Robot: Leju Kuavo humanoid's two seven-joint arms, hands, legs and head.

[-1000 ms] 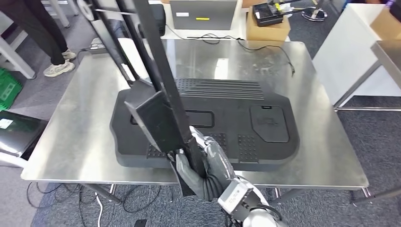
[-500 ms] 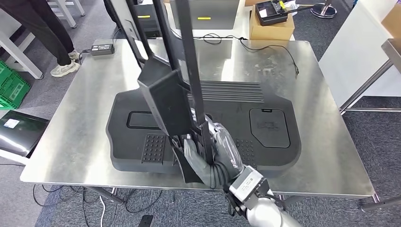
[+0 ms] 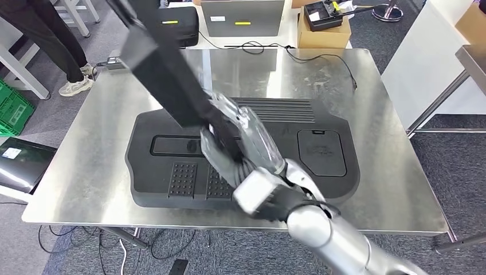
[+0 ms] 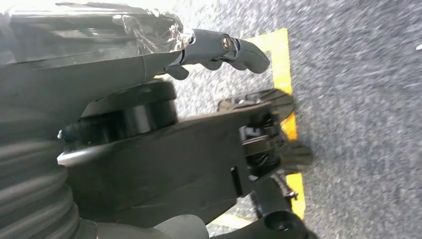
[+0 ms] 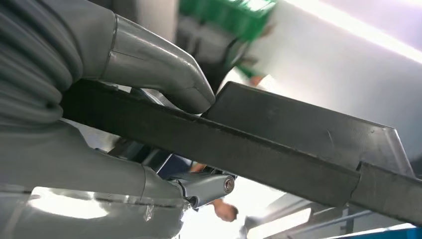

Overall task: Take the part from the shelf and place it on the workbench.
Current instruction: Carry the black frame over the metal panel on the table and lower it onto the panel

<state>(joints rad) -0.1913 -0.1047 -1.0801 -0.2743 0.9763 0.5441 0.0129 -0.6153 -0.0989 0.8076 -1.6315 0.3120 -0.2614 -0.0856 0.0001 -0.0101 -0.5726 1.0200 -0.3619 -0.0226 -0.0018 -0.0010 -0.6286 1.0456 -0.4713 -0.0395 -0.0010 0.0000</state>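
Black, long, rigid part: a flat-sided bar or channel, held in the air over the steel worktop. Head view: right hand wrapped around its lower end, fingers closed on it, the rest slanting up and away toward the far left. Below lies a large black moulded panel flat on the worktop. A person's legs stand at the far left by a green crate.

Left wrist view: left hand hangs over grey carpet with a yellow floor marking; fingers open and extended, nothing seen in them, but I cannot tell its state for sure.

Right wrist view: thumb presses on the part's upper face, fingers underneath, a firm clasp.

Judgement: stiff, probably light for its length, but end-held, so it levers hard on the grip. Smooth faces may slip. A hold nearer mid-length would steady it.
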